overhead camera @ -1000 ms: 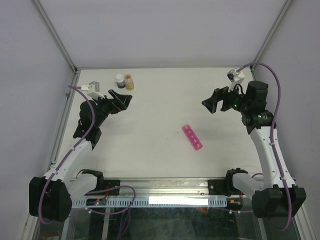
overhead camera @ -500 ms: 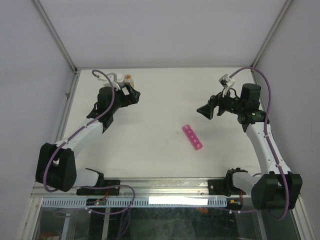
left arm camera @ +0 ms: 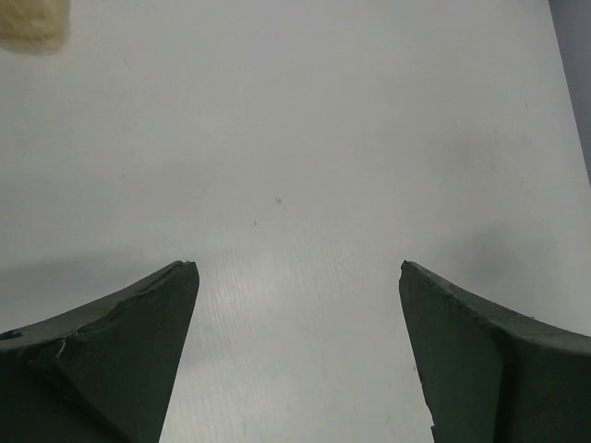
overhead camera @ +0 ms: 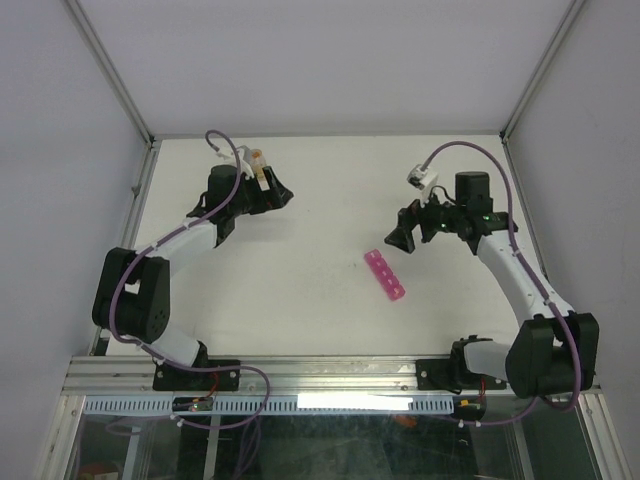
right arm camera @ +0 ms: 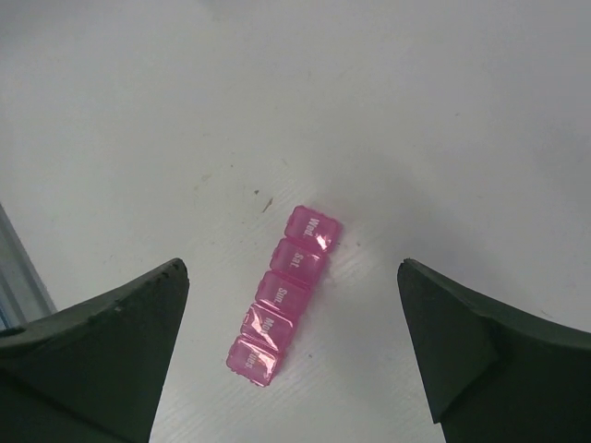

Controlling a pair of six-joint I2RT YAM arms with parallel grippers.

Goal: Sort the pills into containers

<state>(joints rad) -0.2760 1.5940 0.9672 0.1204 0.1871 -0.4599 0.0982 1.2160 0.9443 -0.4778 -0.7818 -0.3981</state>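
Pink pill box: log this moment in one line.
pill box: on table, untouched | right claw: open, facing it | left claw: open, near vial

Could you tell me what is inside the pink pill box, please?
The pink pill box lies with all its lids shut, showing only printed day labels. Whether any pills are inside cannot be seen.

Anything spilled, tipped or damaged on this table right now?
Nothing stands out. The pink pill box lies flat on the table, skewed to its edges; its lids look shut, and no pills are spilled around it.
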